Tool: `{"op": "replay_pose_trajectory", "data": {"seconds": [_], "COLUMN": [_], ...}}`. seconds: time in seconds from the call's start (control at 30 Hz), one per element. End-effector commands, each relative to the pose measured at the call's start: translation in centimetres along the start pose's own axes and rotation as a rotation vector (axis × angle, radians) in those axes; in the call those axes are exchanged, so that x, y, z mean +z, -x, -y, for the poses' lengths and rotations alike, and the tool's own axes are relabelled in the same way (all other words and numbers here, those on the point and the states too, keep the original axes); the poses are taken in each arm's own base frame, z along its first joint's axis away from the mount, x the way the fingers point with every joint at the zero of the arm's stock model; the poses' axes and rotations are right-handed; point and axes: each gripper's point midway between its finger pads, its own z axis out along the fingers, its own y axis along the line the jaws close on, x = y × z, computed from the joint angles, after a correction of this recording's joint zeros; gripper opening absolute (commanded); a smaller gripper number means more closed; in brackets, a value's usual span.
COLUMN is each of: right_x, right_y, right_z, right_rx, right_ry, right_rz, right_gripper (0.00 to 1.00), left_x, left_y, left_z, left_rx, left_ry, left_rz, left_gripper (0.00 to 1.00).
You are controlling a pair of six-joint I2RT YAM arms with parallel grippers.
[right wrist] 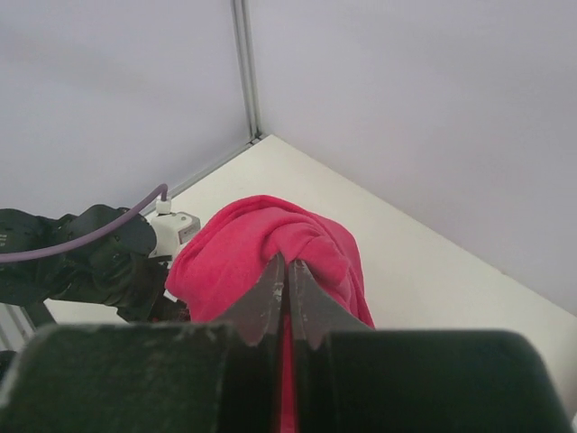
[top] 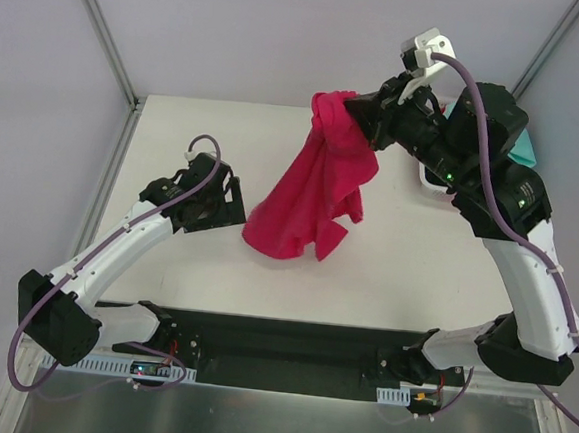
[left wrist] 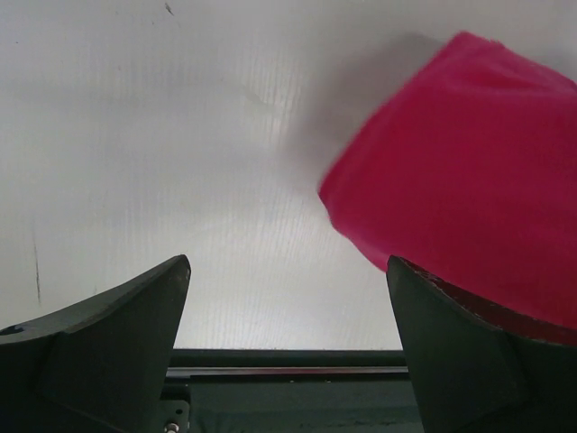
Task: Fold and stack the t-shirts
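Observation:
A magenta-pink t-shirt (top: 317, 189) hangs bunched from my right gripper (top: 353, 111), which is shut on its top fold high above the table's far middle. Its lower end hangs free above the table. In the right wrist view the jaws are pinched together on the cloth (right wrist: 261, 244). My left gripper (top: 238, 204) is open and empty just left of the shirt's lower edge. In the left wrist view the pink cloth (left wrist: 469, 171) lies past the right fingertip (left wrist: 451, 334). A teal-mint shirt (top: 525, 150) peeks out behind my right arm.
A white basket (top: 431, 181) is mostly hidden behind my right arm at the table's far right. The white table (top: 175, 137) ends in metal frame posts at the back corners. A black base rail runs along the near edge.

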Motion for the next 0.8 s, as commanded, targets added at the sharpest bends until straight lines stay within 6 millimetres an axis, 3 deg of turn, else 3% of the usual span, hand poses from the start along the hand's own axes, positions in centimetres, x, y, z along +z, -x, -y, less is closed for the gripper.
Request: {"op": "replay_pose_trajectory", "data": {"seconds": [0.0,0.43,0.77], "right_x": [-1.2,-1.3,-1.6], "right_y": [3.3,3.0,2.8], "right_z": [1.0,1.9,3.8], "right_rx": [-0.056,-0.066,-0.080], "right_ry": [-0.042,-0.091,-0.157], "right_rz": [0.123,0.109,0.095], "right_gripper": [0.01,0.01,0.01], "left_x": [-0.4,-0.2,0.0], "left_y": [-0.1,-0.5,-0.6], "left_z": [0.0,-0.3,-0.4], "left_rx": [-0.031,-0.031,-0.027], "left_ry": [-0.017,-0.009,-0.002], "left_rz": [0.003,-0.008,-0.010], "left_gripper": [0.90,0.90,0.90]}}
